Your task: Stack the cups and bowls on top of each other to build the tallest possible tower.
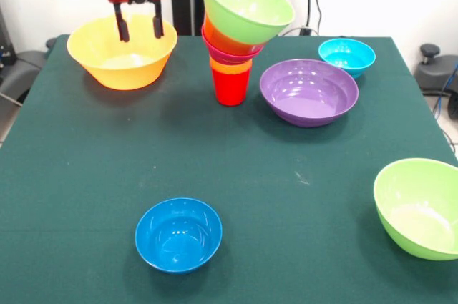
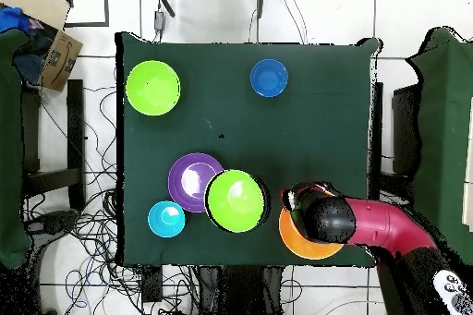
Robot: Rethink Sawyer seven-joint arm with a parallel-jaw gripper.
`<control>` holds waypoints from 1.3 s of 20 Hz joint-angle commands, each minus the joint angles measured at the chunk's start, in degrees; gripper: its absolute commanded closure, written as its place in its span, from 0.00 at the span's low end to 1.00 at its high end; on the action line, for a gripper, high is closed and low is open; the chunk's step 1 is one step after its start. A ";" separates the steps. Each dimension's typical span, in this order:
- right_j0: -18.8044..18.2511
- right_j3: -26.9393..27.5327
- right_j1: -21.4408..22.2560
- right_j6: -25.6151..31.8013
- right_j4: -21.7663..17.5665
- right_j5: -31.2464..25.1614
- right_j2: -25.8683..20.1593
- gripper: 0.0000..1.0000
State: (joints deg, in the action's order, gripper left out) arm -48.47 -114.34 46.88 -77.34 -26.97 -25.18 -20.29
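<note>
Your claw (image 1: 139, 30) hangs open and empty over the big yellow-orange bowl (image 1: 122, 54), fingertips seemingly just above its rim. Beside it, the tower (image 1: 236, 36) stands on its red cup (image 1: 231, 86), a lime green bowl (image 1: 247, 5) tilted on top. The purple bowl (image 1: 308, 92) sits next on the worktop (image 1: 229, 175).

A dark green worktop (image 1: 236, 175) carries a large yellow-orange bowl (image 1: 122, 52) at one far corner, the tower (image 1: 236, 32) on its red cup (image 1: 231, 86) mid-way along that edge, and a purple bowl (image 1: 308, 91) beside it. A light blue bowl (image 1: 346, 56) sits at the other far corner. A dark blue bowl (image 1: 178, 234) rests near the opposite edge and a lime green bowl (image 1: 418, 207) by a side edge.
</note>
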 commanded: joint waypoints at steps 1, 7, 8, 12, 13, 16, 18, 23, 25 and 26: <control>0.72 4.53 -5.16 2.17 -3.86 1.55 -5.34 0.00; 1.35 4.27 -4.13 -1.27 -2.41 2.44 -4.91 0.00; 1.63 4.46 -4.47 -1.63 -2.73 2.73 -4.54 0.00; 3.62 6.76 -5.95 -2.78 -4.35 2.64 -2.03 0.00; 3.79 7.25 -6.08 -2.76 -4.63 2.47 -1.63 0.00; 4.39 8.06 -6.69 -2.73 -5.56 2.17 -0.33 0.00; 4.43 7.89 -6.71 -2.54 -6.35 2.47 0.51 0.00; 4.03 6.84 -6.36 -1.67 -8.15 2.27 1.52 0.00; 3.43 5.90 -5.75 -1.52 -8.30 1.65 1.43 0.00; 2.59 5.23 -5.21 -1.11 -8.50 1.52 1.37 0.00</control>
State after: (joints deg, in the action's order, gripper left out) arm -46.16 -109.94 41.52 -77.34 -30.28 -25.18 -20.41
